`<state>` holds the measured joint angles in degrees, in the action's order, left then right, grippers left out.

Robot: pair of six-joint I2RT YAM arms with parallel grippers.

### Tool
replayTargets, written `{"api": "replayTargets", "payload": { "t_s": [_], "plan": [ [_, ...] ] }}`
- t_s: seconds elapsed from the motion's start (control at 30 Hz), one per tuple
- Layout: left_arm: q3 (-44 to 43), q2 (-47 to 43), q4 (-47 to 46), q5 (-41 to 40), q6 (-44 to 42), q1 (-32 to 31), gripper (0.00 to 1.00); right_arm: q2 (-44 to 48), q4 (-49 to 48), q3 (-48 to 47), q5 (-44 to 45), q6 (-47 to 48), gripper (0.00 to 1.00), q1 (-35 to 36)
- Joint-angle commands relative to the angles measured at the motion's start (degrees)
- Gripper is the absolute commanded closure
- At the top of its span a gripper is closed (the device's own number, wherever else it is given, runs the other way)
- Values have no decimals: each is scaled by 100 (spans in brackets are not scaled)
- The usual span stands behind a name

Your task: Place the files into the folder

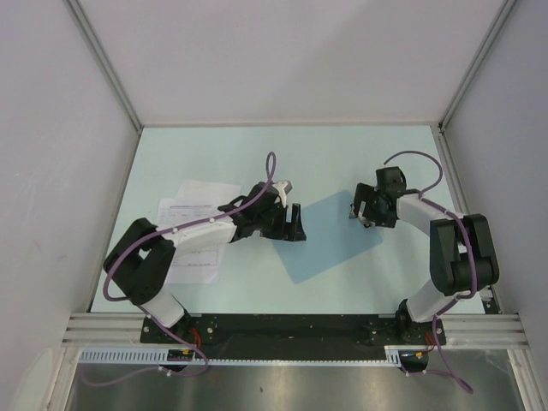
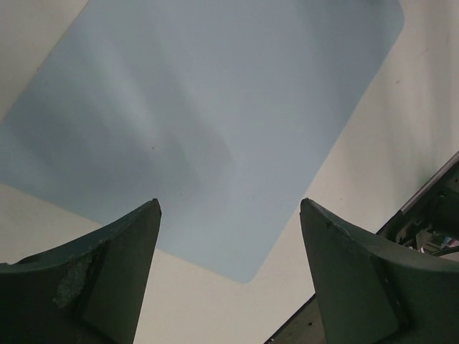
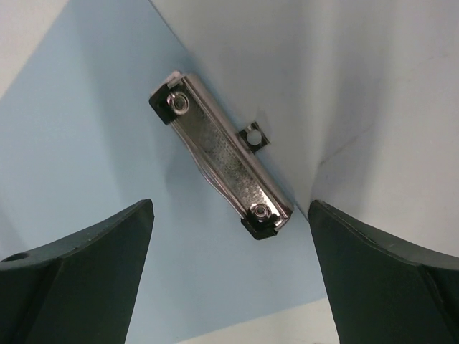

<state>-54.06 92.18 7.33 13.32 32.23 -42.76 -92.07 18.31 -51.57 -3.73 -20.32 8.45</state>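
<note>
The folder [image 1: 332, 235] is a pale-blue plastic sleeve lying flat at the middle of the table. In the left wrist view the folder [image 2: 208, 122] fills the upper part, and my left gripper [image 2: 229, 204] hangs open above its near corner with nothing between the fingers. A shiny metal clip [image 3: 219, 165] sits at the folder's [image 3: 93, 143] right edge, with my right gripper [image 3: 231, 204] open just over it. From above, the left gripper [image 1: 294, 224] is at the folder's left edge and the right gripper [image 1: 360, 212] at its upper right. The files [image 1: 190, 205], printed white sheets, lie at the left, partly under the left arm.
White enclosure walls [image 1: 282, 51] close in the table on three sides. An aluminium rail [image 1: 291, 330] with the arm bases runs along the near edge. A dark base edge [image 2: 423, 215] shows at the lower right of the left wrist view.
</note>
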Motion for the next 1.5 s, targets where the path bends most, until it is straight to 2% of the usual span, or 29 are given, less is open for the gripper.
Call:
{"api": "replayTargets", "payload": {
  "t_s": [0.0,0.1,0.27,0.33,0.43,0.47,0.5,0.6,0.7,0.77,0.9,0.97,1.1,1.17,1.2,1.3,1.47],
  "plan": [
    [159,-332,-285,-198,100,-22,16,-92,-187,112,-137,-60,6,69],
    [151,-341,-189,-409,47,-22,16,92,49,226,-277,-411,8,253],
    [-69,-262,-30,-638,-137,40,15,1128,261,797,-313,-1499,8,1386],
    [-209,-218,101,-708,-225,93,15,1691,550,833,142,-1572,7,1702],
    [-377,-87,216,-664,-322,101,15,2245,797,833,1134,-934,4,1669],
    [-403,-52,207,-569,-331,93,14,2272,736,833,1590,-748,2,1643],
    [-438,36,198,-533,-323,101,14,2194,684,789,1629,-598,0,1616],
    [-412,212,76,-401,-226,93,15,1564,683,448,1060,-351,0,1318],
    [-342,309,-47,-331,-86,93,15,1061,894,122,1031,-96,0,1387],
    [-263,397,-214,-251,-6,102,15,718,912,-54,1094,132,6,1493],
    [-105,502,-311,-330,64,101,16,568,684,-72,997,387,25,1572],
    [-87,581,-355,-339,64,102,16,541,499,-72,778,449,30,1590],
    [-148,775,-355,-339,29,93,16,366,156,-81,434,625,46,1581],
    [-140,819,-382,-339,38,101,17,243,112,-116,295,652,50,1581],
    [-140,854,-390,-356,38,93,17,199,103,-125,250,660,56,1564],
    [-122,880,-399,-374,38,101,17,76,112,-142,170,678,56,1528],
    [-314,1144,-408,-330,-32,93,17,110,182,-160,671,564,53,1528]
  ]
}}
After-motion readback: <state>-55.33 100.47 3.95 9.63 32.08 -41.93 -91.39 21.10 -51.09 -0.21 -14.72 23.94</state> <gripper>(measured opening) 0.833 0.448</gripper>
